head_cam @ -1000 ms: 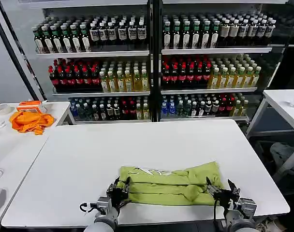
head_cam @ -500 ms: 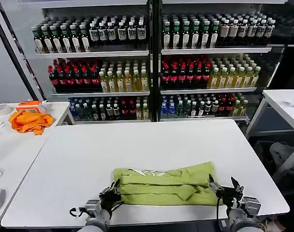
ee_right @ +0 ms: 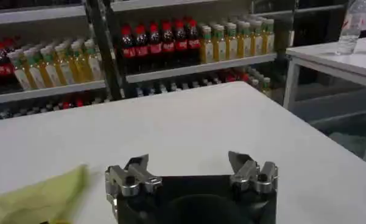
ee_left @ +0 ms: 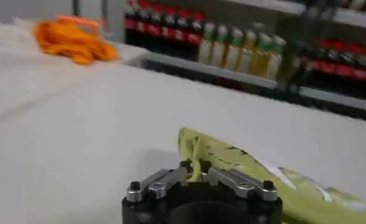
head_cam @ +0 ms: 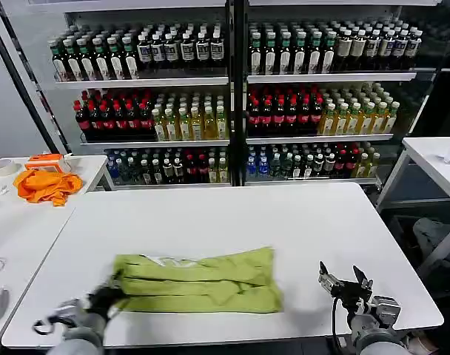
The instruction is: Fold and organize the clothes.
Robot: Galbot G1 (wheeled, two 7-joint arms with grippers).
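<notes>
The left pincer (head_cam: 106,298), pinching the shirt's (head_cam: 195,279) end, has dragged it toward the desk's (head_cam: 232,214) front-left corner. The right pincer (head_cam: 337,280), spread and empty, has let go, so the folded bundle is being repositioned.

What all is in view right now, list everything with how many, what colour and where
T-shirt: one, lime green, folded into a band on the near part of the table.
Table: one, white, in front of the robot.
Orange cloth: one, orange, on the side table at far left.
Side table: one, white, left.
Drink bottles: many, red, yellow, dark, on cooler shelves behind.
Left end effector: one, black, shut on the shirt's left end.
Right end effector: one, black, open, off the shirt's right end.
</notes>
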